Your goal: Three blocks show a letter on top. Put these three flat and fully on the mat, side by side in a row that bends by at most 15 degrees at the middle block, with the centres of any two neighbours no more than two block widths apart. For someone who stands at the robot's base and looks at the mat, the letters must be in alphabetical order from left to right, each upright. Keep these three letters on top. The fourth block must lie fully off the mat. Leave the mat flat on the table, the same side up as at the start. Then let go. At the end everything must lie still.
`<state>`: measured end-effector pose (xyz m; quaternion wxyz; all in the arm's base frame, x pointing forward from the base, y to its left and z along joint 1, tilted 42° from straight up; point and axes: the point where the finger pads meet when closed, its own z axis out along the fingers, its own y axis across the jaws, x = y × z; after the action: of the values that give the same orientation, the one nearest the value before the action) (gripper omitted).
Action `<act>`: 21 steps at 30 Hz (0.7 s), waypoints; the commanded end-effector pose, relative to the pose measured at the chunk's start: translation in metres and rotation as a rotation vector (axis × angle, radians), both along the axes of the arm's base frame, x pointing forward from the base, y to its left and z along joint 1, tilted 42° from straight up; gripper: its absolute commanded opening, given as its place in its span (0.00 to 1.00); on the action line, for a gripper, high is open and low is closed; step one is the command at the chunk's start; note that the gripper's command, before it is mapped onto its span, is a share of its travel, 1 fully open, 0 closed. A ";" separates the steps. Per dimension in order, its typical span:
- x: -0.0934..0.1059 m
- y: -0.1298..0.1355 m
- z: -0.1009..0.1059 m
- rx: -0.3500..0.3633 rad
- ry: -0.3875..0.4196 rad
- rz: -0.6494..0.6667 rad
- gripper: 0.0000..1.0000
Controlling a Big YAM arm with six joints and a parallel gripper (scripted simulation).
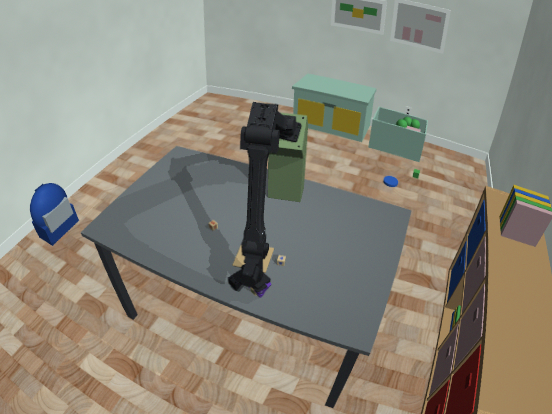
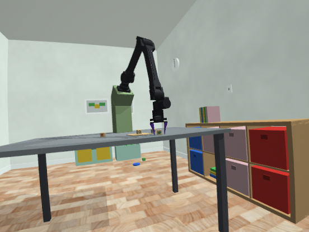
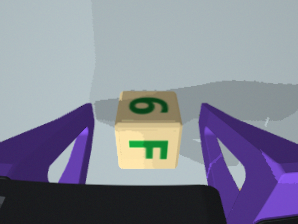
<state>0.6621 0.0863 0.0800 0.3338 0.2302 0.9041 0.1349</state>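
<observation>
The tool (image 3: 148,145) hangs low over the near part of the grey bench (image 1: 325,235), its purple fingers spread wide, one on each side of a green-lettered block (image 3: 148,129) and not touching it, so it grips nothing. In the wrist view this block sits on the bench with an F on the face toward the camera and a 6 or 9 on the face beyond; which face is uppermost cannot be told from here.

The tan mat (image 1: 270,256) lies flat under the arm (image 1: 256,200), which hides most of it in the top view. A blue-marked block (image 1: 281,260) stands just right of the mat, off it. A red-marked block (image 1: 213,225) sits well to the left, apart from the rest. In the exterior view another block (image 2: 139,131) shows by the mat's far side; whether it rests on the mat is unclear.

That makes four blocks counted across the views, and their marks are too small to read outside the wrist view. A tall green pedestal (image 1: 287,170) carries the arm's base at the far edge of the bench
</observation>
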 end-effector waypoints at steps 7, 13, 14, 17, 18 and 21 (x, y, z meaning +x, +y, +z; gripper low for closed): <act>0.008 0.007 0.007 0.007 -0.023 0.000 0.64; 0.008 0.007 0.007 0.007 -0.023 0.000 0.45; 0.008 0.007 0.007 0.007 -0.023 0.000 0.45; 0.008 0.007 0.007 0.007 -0.023 0.000 0.45; 0.008 0.007 0.007 0.007 -0.023 0.000 0.45; 0.008 0.007 0.007 0.007 -0.023 0.000 0.45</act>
<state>0.6620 0.0863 0.0795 0.3334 0.2303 0.9042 0.1348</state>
